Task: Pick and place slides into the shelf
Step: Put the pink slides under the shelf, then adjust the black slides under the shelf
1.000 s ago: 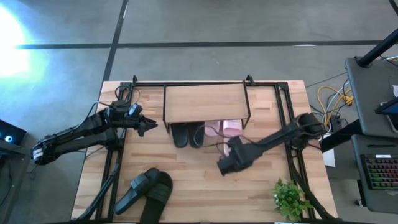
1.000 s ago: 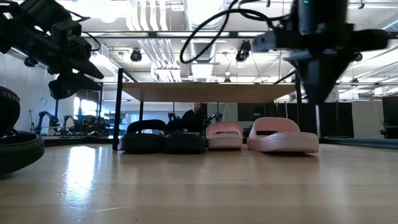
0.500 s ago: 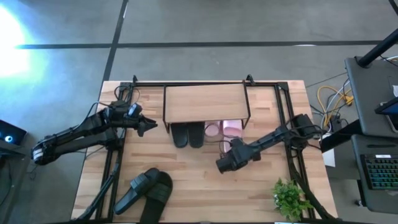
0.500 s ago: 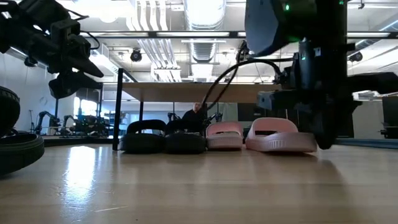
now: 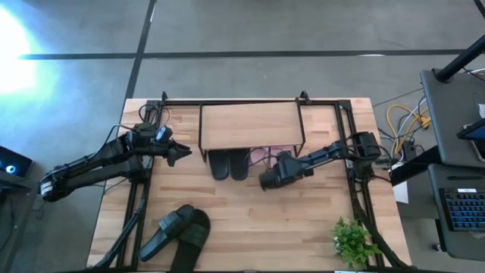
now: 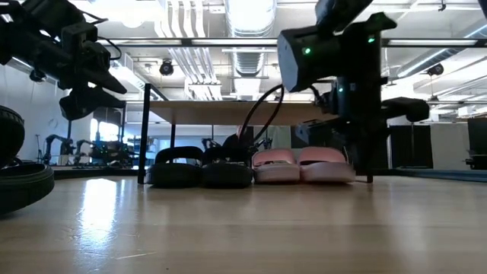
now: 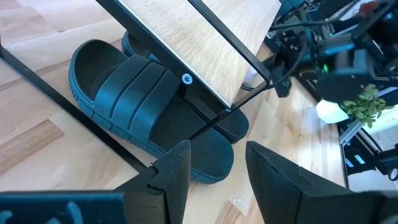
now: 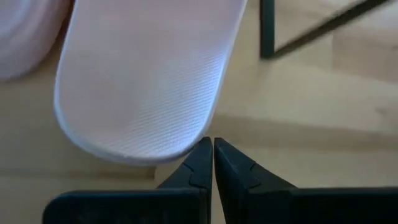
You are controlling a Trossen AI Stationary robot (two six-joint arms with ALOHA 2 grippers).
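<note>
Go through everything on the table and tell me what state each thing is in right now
Left gripper: open, holding nothing, left of the shelf.
Right gripper: shut, empty, tips at the heel of a pink slide.
Pink slides: side by side under the shelf.
Two black slides: side by side under the shelf.
Other black slides: on the table's front left, not yet shelved.
Shelf: upright, top board bare.

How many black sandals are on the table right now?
4: two black slides side by side under the shelf beside the pink ones, and two more black slides near the table's front left edge. None seem hidden.
</note>
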